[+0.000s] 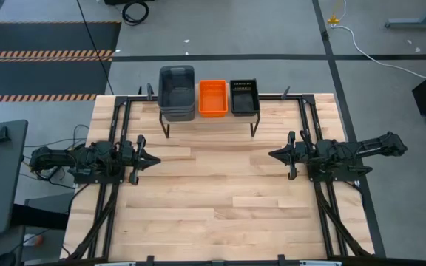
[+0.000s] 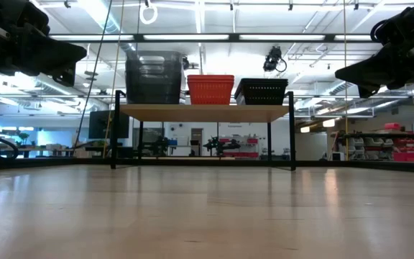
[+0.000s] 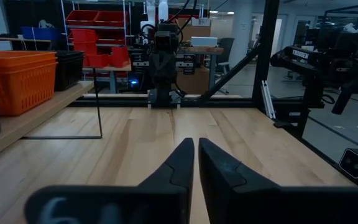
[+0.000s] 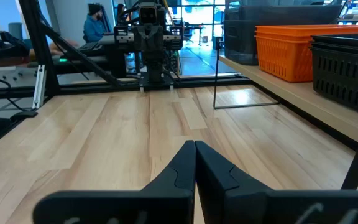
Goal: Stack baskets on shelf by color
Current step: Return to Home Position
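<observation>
The shelf stands at the table's far edge on thin black legs. On its plank top sit three stacks of baskets side by side: the grey stack on the left, tallest, the orange stack in the middle, the black stack on the right. The low view shows the grey, orange and black stacks resting on the shelf. My left gripper hovers over the table's left side, shut and holding nothing. My right gripper hovers over the right side, shut and holding nothing.
The wooden tabletop stretches bare between and in front of the two arms. Black frame rails run along the table's left and right sides. A person sits in the room beyond the table.
</observation>
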Action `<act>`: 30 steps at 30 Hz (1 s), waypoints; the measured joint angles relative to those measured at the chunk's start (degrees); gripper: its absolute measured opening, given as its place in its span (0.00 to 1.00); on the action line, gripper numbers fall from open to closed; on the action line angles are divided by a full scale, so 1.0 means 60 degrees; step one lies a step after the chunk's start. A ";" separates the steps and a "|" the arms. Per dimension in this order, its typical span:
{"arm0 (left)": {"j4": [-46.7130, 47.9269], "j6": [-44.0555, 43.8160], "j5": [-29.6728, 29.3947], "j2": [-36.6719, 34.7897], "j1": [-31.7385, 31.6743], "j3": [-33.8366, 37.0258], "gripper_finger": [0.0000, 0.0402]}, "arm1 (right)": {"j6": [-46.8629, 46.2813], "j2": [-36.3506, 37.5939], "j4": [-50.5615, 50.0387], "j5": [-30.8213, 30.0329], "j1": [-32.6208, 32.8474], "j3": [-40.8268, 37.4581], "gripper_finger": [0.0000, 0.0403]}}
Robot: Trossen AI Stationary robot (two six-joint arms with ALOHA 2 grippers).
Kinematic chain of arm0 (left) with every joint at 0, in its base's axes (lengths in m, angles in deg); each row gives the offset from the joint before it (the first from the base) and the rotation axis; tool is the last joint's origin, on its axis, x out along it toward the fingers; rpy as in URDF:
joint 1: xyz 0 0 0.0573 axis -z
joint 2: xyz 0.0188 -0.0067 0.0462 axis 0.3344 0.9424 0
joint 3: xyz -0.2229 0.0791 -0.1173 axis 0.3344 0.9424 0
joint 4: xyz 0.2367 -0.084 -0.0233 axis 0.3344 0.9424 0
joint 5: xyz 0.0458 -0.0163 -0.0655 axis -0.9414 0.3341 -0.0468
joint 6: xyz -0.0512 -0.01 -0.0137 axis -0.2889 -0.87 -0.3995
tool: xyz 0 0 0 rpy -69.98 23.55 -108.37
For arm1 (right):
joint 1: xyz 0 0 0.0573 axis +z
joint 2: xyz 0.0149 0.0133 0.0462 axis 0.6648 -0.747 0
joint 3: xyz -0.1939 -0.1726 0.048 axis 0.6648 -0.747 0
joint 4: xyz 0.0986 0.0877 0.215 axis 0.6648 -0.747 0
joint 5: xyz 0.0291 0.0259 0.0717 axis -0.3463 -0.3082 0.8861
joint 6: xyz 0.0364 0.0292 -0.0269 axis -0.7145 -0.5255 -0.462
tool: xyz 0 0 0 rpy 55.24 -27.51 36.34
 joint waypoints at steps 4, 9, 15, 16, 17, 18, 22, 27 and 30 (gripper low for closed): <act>-0.0002 0.0000 0.0000 0.0000 0.0000 0.0000 0.06 | 0.0002 -0.0004 -0.0002 0.0000 -0.0004 0.0004 0.03; 0.0000 0.0000 0.0000 0.0000 0.0000 0.0000 0.08 | 0.0004 -0.0004 0.0000 0.0000 -0.0003 0.0000 0.03; 0.0000 0.0004 0.0000 0.0000 0.0000 0.0000 0.09 | 0.0001 -0.0004 -0.0002 0.0001 -0.0004 0.0002 0.03; 0.0000 0.0001 0.0000 0.0000 0.0001 0.0000 0.08 | 0.0001 -0.0004 -0.0002 0.0002 -0.0004 0.0003 0.03; 0.0000 0.0003 0.0000 0.0000 0.0000 0.0000 0.08 | 0.0002 -0.0003 -0.0001 0.0001 -0.0003 0.0004 0.03; 0.0000 0.0000 0.0000 0.0000 0.0000 0.0000 0.08 | 0.0004 -0.0004 -0.0002 0.0000 -0.0002 0.0004 0.03; -0.0002 0.0002 0.0000 0.0000 0.0002 0.0000 0.06 | 0.0004 -0.0004 0.0000 0.0000 0.0000 0.0000 0.03; 0.0000 0.0000 0.0000 0.0000 0.0000 0.0000 0.07 | 0.0002 -0.0004 -0.0001 0.0000 -0.0004 0.0004 0.03; -0.0003 0.0000 0.0000 0.0000 0.0000 0.0000 0.08 | 0.0004 -0.0004 0.0000 0.0000 0.0000 0.0004 0.03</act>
